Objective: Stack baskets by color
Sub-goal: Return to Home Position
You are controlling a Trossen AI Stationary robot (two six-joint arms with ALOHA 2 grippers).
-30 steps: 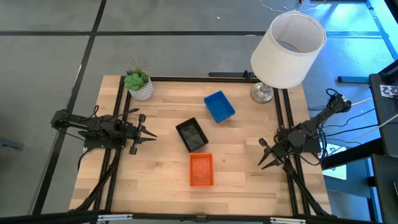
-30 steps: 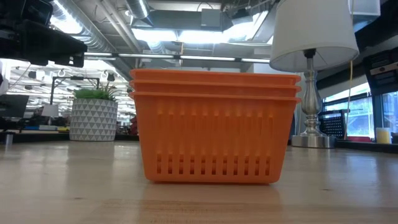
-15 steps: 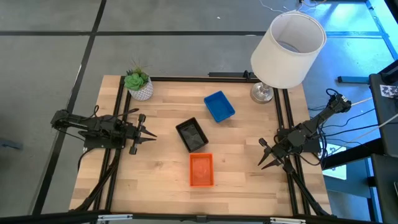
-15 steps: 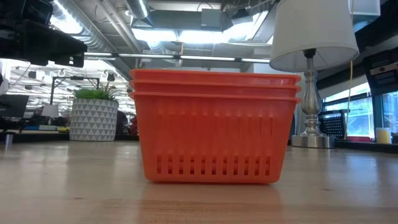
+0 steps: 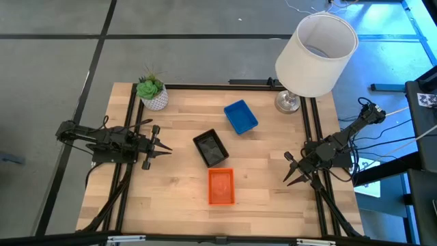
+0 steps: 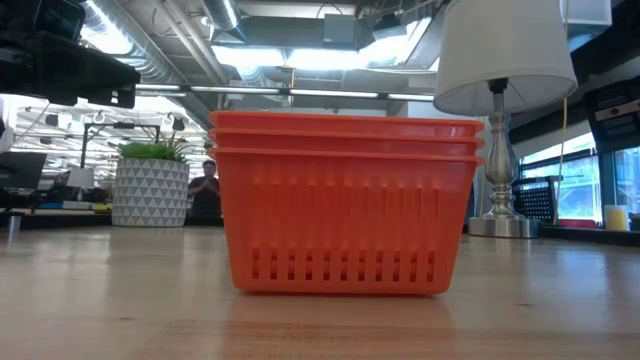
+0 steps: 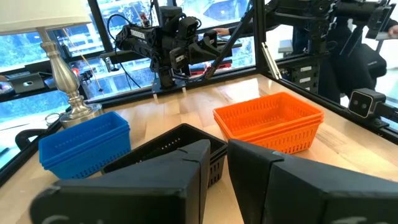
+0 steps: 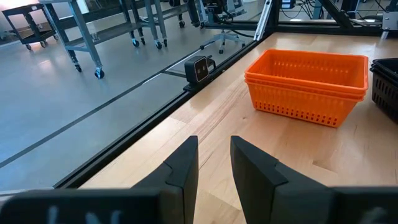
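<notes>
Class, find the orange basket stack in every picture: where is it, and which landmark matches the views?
High view: orange stack in the picture's lower middle, on the table.
Low view: orange stack fills the middle.
Left wrist view: orange stack beside the black stack.
Right wrist view: orange stack ahead, black stack beside it.
Landmark: the lamp, in the high, low and left wrist views.

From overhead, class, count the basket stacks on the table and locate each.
3: blue stack nearest the lamp, black stack mid-table, orange stack farthest from it. None looks hidden.
</notes>
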